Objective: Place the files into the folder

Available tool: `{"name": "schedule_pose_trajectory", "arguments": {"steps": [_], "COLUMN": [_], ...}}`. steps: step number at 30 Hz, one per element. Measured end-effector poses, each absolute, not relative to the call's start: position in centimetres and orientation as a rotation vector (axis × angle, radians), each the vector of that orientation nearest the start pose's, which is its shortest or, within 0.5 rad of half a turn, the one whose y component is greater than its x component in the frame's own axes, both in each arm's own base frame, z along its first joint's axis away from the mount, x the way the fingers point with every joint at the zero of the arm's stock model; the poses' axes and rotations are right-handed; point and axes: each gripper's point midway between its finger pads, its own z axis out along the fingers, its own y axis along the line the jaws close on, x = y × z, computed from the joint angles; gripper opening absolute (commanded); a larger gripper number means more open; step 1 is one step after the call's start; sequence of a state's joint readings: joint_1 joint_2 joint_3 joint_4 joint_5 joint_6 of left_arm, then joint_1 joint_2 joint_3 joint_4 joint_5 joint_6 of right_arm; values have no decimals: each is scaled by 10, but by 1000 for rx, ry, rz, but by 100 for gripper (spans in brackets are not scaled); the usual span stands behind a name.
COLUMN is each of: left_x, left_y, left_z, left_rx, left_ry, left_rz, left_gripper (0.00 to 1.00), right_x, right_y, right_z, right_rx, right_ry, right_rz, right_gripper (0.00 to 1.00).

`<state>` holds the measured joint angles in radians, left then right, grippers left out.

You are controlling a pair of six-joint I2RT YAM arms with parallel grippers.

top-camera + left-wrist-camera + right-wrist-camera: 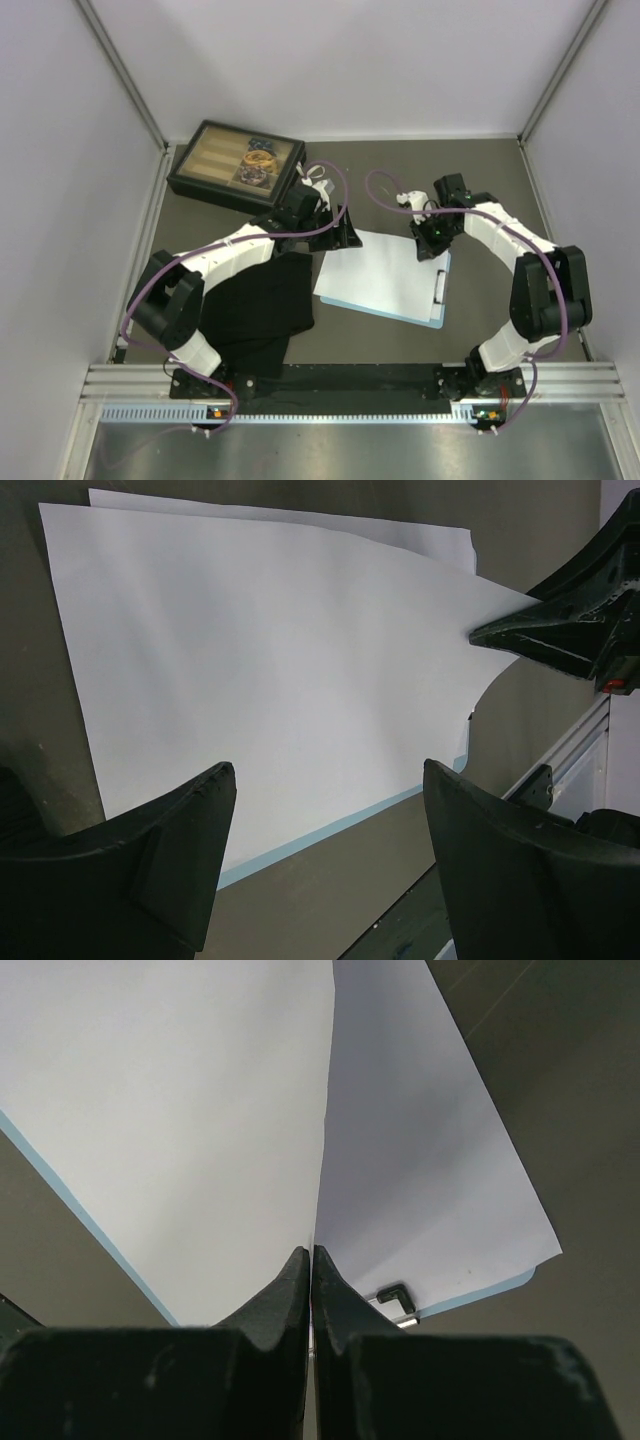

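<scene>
I read the folder (425, 315) as lying flat on the dark table (400, 180), between the two arms and nearer the right one, with its silver clip (440, 288) on the short edge facing the right arm. Both files (385, 272) rest on top of the folder and cover most of it, leaving only a thin blue strip along the near edge. In the left wrist view the two sheets are slightly offset, the lower sheet (300, 515) showing past the far edge of the upper sheet (280, 660). The left gripper (340, 235) hangs over the end of the files away from the clip. Its jaws are released and spread wide, with nothing between them. Its fingertips (215, 780) do not touch the paper. The right gripper (313, 1257) is clenched on the edge of the upper sheet, next to the clip (395, 1295). In the right wrist view this sheet rises from the blue board (495, 1290) toward the closed fingers, while the lower sheet lies flat. A black cloth (260, 305) lies to the left of the folder, just beside its corner. A dark compartment box (235, 165) sits at the far left of the table, well apart from the folder.
</scene>
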<state>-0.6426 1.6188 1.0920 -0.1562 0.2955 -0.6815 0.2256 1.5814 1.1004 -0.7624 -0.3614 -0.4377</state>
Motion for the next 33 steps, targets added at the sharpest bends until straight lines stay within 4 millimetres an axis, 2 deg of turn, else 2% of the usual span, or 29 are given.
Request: {"name": "schedule_pose_trajectory", "arguments": {"steps": [16, 19, 24, 25, 31, 33], "left_x": [305, 305, 305, 305, 305, 305], "left_y": [-325, -325, -326, -326, -328, -328], "left_z": [132, 132, 133, 134, 132, 130], "left_rx": [130, 131, 134, 135, 140, 140], "left_ry": [2420, 2419, 2417, 2416, 2419, 2423], "left_rz": [-1008, -1011, -1017, -1019, -1026, -1026], "left_gripper": [80, 80, 80, 80, 80, 80], "right_x": [295, 298, 299, 299, 299, 301], "right_y": [109, 106, 105, 105, 103, 101], "right_z": [63, 62, 60, 59, 51, 49], "right_rx": [-972, -966, -959, -954, -927, -909], "right_ry": [2602, 2605, 2612, 2617, 2655, 2665], "right_rz": [410, 388, 373, 372, 357, 339], "right_gripper": [0, 4, 17, 23, 43, 46]}}
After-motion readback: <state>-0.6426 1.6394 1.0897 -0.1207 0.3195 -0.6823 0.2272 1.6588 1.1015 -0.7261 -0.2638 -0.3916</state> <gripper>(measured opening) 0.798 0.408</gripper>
